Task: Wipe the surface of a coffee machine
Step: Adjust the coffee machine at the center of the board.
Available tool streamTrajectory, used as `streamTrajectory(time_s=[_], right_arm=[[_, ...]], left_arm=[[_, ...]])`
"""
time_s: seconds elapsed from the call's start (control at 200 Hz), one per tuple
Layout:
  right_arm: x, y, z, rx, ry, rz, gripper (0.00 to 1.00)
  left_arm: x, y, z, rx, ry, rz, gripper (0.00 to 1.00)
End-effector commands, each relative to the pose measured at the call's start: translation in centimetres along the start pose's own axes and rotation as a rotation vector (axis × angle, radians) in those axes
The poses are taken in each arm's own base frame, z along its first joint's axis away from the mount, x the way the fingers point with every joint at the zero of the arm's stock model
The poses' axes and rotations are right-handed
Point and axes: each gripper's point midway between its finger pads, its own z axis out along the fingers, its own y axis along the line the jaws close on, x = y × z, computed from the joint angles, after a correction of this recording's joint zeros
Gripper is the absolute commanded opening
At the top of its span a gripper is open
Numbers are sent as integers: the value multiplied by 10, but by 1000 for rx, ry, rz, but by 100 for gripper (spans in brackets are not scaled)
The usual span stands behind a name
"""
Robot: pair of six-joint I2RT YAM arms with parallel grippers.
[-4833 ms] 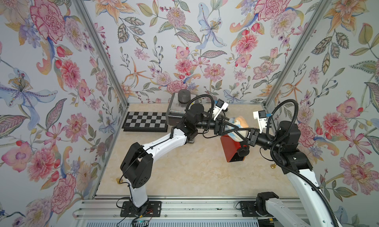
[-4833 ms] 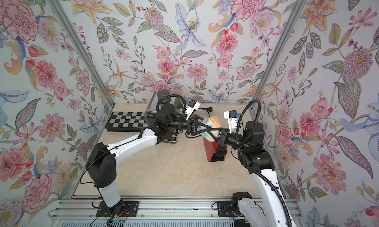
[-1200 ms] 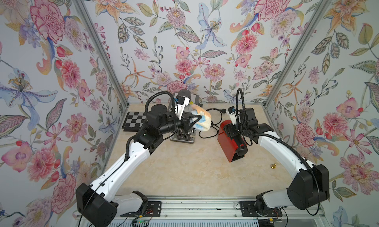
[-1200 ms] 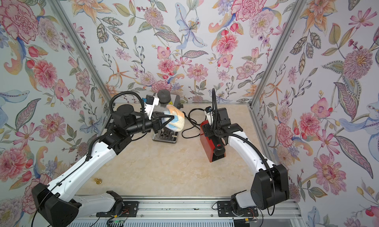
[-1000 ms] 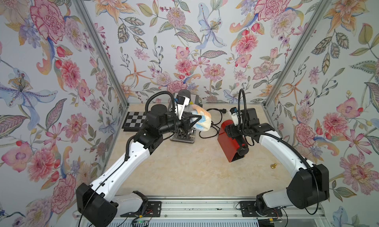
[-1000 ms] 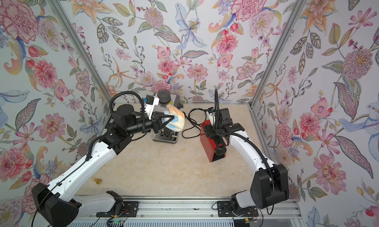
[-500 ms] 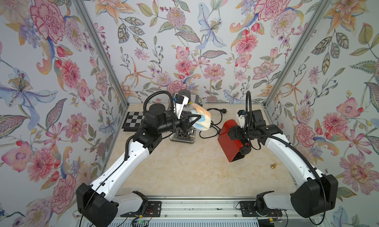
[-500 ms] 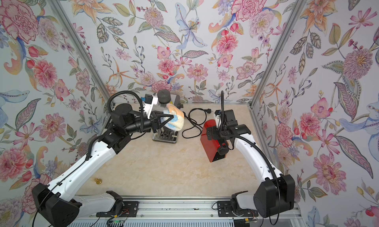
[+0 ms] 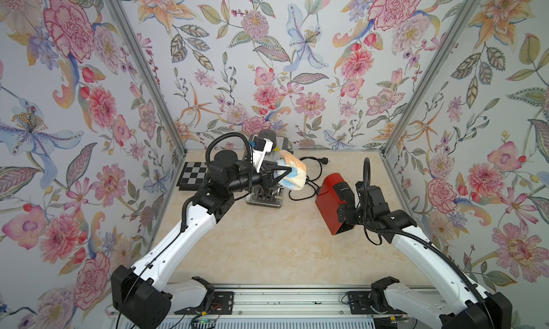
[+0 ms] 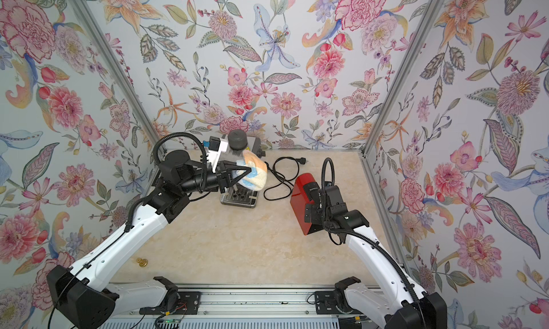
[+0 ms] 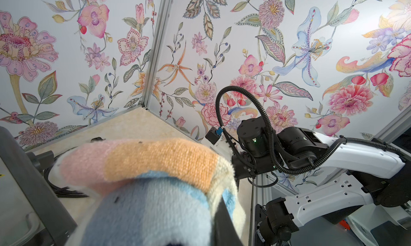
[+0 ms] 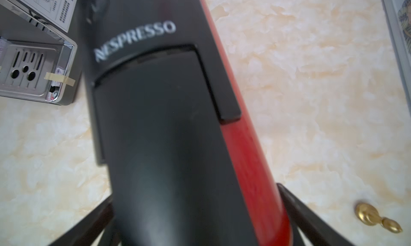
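The left gripper (image 9: 284, 173) pinches tight on the striped cloth (image 9: 295, 171), up in the air just beside the grey machine (image 9: 266, 193), and the right gripper (image 12: 194, 191) has its fingers (image 12: 298, 207) spread wide on both sides of the red coffee machine (image 12: 244, 156), which sits on the table (image 9: 267, 247).

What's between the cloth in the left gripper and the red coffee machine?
Only the black power cable, looped on the table between the cloth and the red coffee machine. The right gripper, open, straddles that machine's near end, covering part of its top.
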Motion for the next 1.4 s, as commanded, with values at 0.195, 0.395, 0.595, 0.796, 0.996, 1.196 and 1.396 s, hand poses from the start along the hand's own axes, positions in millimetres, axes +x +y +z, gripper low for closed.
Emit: streamTrajectory(time_s=[0.195,0.395,0.595,0.796,0.996,1.196,1.396], right_arm=[[0,-9,13,-83,-48,46,92],[-18,-34,22,-39,-83,25,94],[-46,-31,20,-101,-147,-36,94],[-77,-17,12,-154,-190,-135,86],[-101,-16,18,-194,-187,-226,87],[-132,-19,24,-221,-220,-376,86],[-154,-36,28,-154,-229,-570,91]], left_arm=[[-8,3,5,27,-24,-2,0],[-10,7,12,30,-4,-13,0],[-13,11,16,17,7,-13,0],[-14,13,20,21,8,-19,0],[-13,12,19,16,14,-16,0],[-12,11,14,6,23,-10,0],[-12,10,13,5,20,-13,0]])
